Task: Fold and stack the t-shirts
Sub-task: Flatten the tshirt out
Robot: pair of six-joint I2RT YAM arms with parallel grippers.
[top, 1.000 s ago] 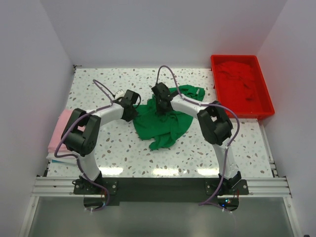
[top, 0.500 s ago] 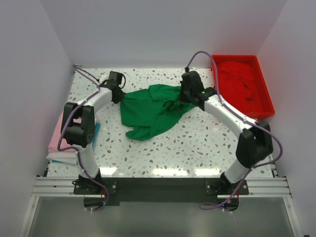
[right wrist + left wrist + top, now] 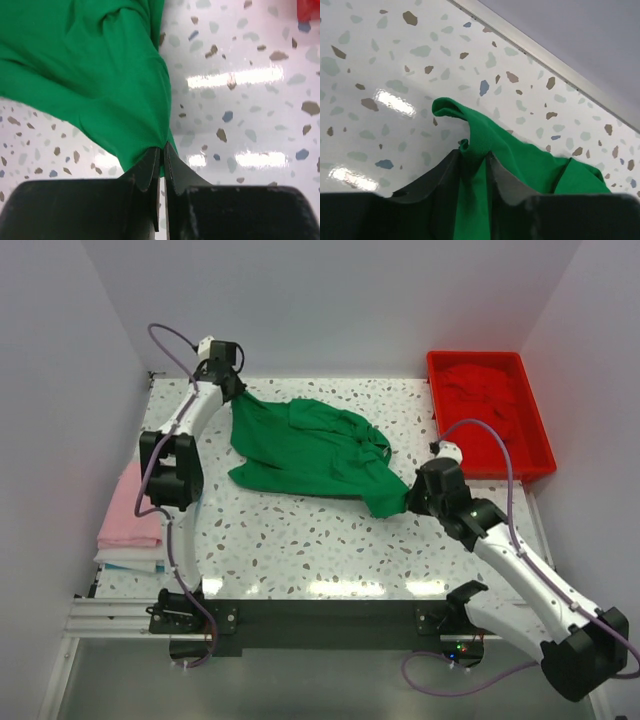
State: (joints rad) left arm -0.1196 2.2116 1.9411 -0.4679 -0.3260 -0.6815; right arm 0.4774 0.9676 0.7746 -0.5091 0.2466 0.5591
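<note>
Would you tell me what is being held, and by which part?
The green t-shirt: left jaws are letting go of its far-left edge, right jaws pinch its near-right tip.

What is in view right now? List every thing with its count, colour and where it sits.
bright green soft cloth t-shirt: one, green, spread across the middle of the table, held at one end
pink soft cloth t-shirt: one, pink, folded at the left edge, on a pale layer
red soft cloth t-shirt: one, red, crumpled inside the tray
rigid red plastic tray: one, red, far right corner
speckled white table: one, white with coloured flecks, under everything
left end effector: one, black, far left corner, opening on the green shirt
right end effector: one, black, near right, shut on the green shirt
</note>
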